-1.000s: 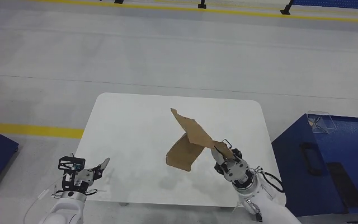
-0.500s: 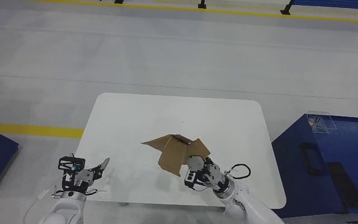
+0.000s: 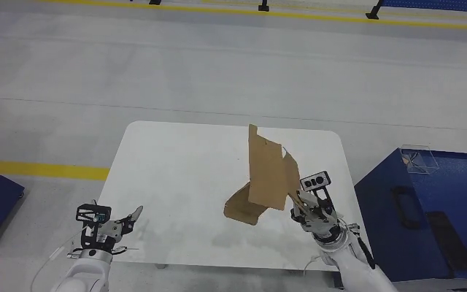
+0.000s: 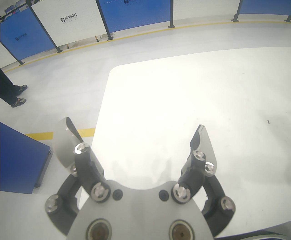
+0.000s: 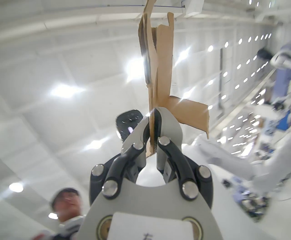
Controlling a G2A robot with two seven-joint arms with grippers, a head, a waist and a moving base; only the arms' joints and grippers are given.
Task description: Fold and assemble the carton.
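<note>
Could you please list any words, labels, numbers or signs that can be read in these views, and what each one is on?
On the white partition panel: one logo word, a brand name, left unquoted.
On the blue partition panel: the same mark, smaller.
On the label below the right hand: a mark cut off at the edge, unreadable.
On the carton: no print visible.

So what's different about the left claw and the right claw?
The left claw is open and holds nothing; the right claw is shut on the brown carton. The left claw points across the white table from its left edge; the right claw points up toward the ceiling. Both look the same build: two silver fingers on black links.
</note>
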